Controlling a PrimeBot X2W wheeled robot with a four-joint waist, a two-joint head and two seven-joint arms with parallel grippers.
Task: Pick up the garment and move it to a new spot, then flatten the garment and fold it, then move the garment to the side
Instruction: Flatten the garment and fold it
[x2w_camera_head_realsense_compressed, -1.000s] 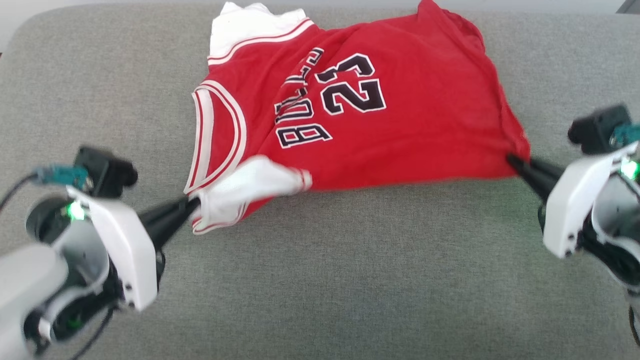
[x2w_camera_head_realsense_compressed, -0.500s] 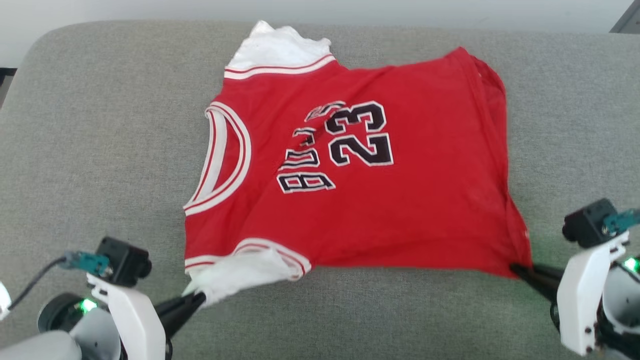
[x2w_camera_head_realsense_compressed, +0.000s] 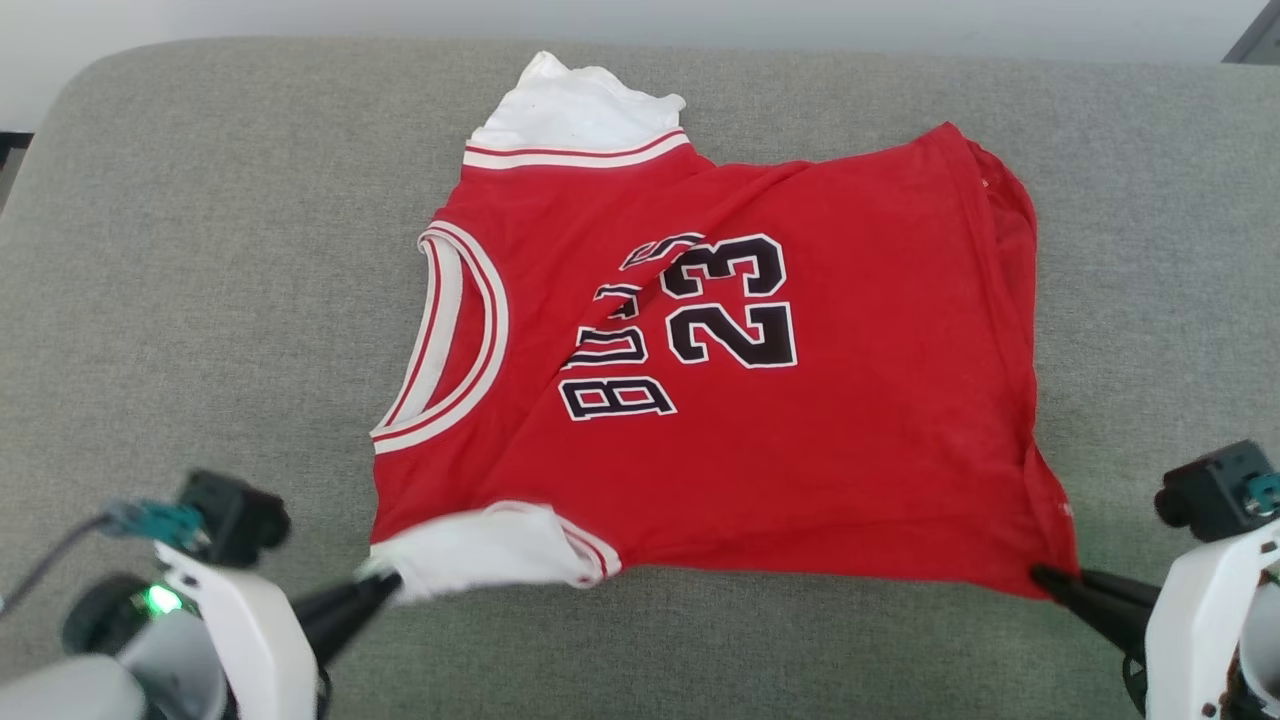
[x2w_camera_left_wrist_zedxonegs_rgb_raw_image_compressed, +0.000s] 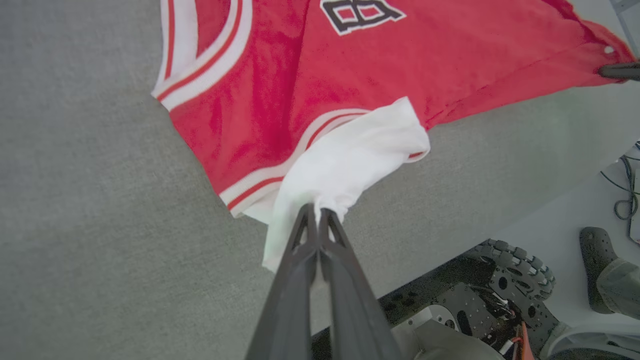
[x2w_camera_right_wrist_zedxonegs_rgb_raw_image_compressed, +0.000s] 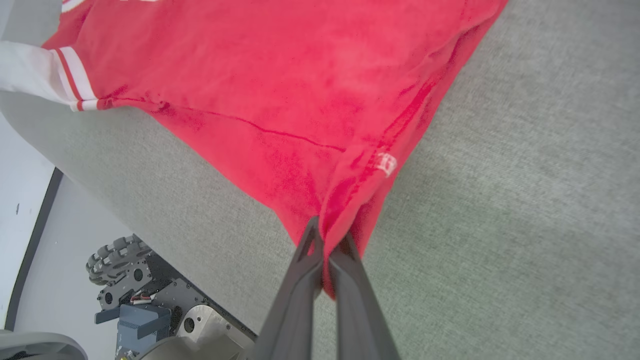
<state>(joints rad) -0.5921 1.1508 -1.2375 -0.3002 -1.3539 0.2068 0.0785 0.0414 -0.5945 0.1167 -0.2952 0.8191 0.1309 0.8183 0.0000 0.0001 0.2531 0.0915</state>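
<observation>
The garment (x2w_camera_head_realsense_compressed: 850, 400), a red T-shirt with white sleeves and black lettering, lies spread on the grey cushion (x2w_camera_head_realsense_compressed: 200, 250), collar to the left. My left gripper (x2w_camera_head_realsense_compressed: 385, 582) is shut on the near white sleeve (x2w_camera_left_wrist_zedxonegs_rgb_raw_image_compressed: 345, 170), as the left wrist view (x2w_camera_left_wrist_zedxonegs_rgb_raw_image_compressed: 317, 212) confirms. My right gripper (x2w_camera_head_realsense_compressed: 1040, 577) is shut on the near hem corner of the garment (x2w_camera_right_wrist_zedxonegs_rgb_raw_image_compressed: 280, 90), pinched between its fingers in the right wrist view (x2w_camera_right_wrist_zedxonegs_rgb_raw_image_compressed: 325, 232). The far sleeve (x2w_camera_head_realsense_compressed: 575, 105) lies flat at the back. A diagonal crease crosses the chest.
The grey cushion's near edge drops to the floor, where the robot's wheeled base (x2w_camera_left_wrist_zedxonegs_rgb_raw_image_compressed: 510, 285) and a person's shoe (x2w_camera_left_wrist_zedxonegs_rgb_raw_image_compressed: 600, 270) stand. Cables (x2w_camera_left_wrist_zedxonegs_rgb_raw_image_compressed: 627, 195) lie on the floor at the right. Bare cushion extends on both sides of the garment.
Both grippers have drawn the garment's near edge toward me and lower, so the shirt lies flatter and more spread. The head camera has also shifted, showing the cushion's far edge.
</observation>
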